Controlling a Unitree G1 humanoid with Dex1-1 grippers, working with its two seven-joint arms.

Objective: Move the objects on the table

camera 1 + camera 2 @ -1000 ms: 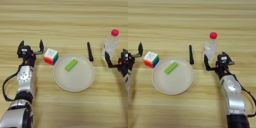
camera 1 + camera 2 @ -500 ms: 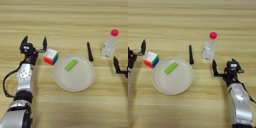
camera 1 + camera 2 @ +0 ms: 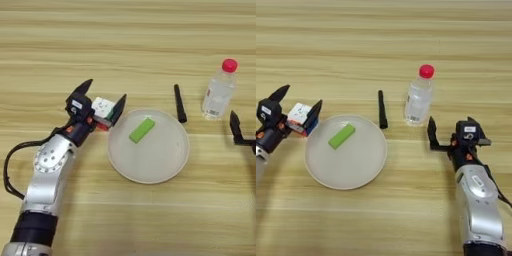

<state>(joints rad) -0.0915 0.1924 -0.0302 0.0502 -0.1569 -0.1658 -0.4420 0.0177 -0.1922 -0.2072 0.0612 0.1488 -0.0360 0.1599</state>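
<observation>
The multicoloured puzzle cube [image 3: 103,110], white face up, sits on the table [image 3: 128,45] just left of the plate. My left gripper [image 3: 102,99] is open and is above it, with its black fingers higher than the cube's top. The flat green block [image 3: 142,129] lies on the round beige plate [image 3: 150,170]. To the right stands the clear bottle with a red cap [image 3: 417,97], upright. My right gripper [image 3: 452,132] is open, below and right of the bottle, apart from it and holding nothing.
A thin black stick [image 3: 179,102] lies between the plate and the bottle, pointing away from me. Bare wood stretches across the far half of the table and along the near edge below the plate.
My left gripper has moved right until its fingers are above the cube. My right gripper has drawn back from around the bottle, towards me and to the right. The bottle still stands.
</observation>
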